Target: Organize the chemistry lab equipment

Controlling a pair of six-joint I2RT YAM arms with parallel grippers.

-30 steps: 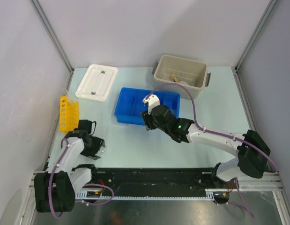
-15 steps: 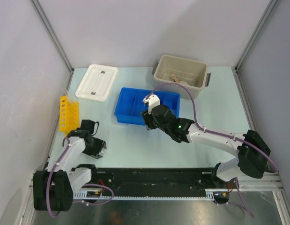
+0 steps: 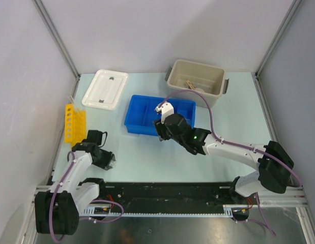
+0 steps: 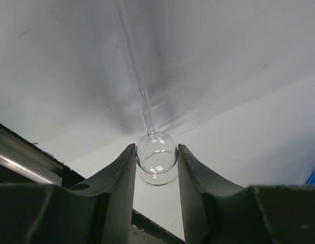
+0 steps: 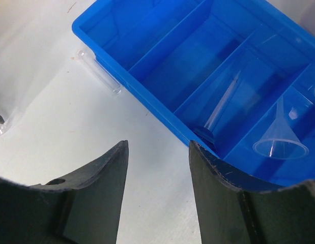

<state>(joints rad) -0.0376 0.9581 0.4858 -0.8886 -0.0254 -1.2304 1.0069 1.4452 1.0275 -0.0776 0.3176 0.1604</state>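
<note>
My left gripper (image 4: 156, 152) is shut on the round bulb (image 4: 156, 158) of a clear glass tube. Its long thin stem (image 4: 134, 71) points away over the table. In the top view this gripper (image 3: 109, 161) is low at the near left. My right gripper (image 5: 158, 147) is open and empty well above the table, beside the near edge of the blue divided tray (image 5: 147, 96). In the top view it (image 3: 159, 135) is by the tray's front (image 3: 139, 128). A clear test tube (image 5: 98, 71) lies on the table against the tray's side. The tray holds a clear funnel (image 5: 280, 145) and a glass rod (image 5: 221, 109).
The beige tub (image 3: 218, 84) stands at the back right with a tan wooden stick (image 3: 190, 83) in it. Its white lid (image 3: 105, 89) lies at the back left. A yellow tube rack (image 3: 73, 122) stands along the left wall. A black rail runs along the near edge.
My left arm has shifted a little toward the near edge with the glass bulb between its fingers. The right arm has not moved.
</note>
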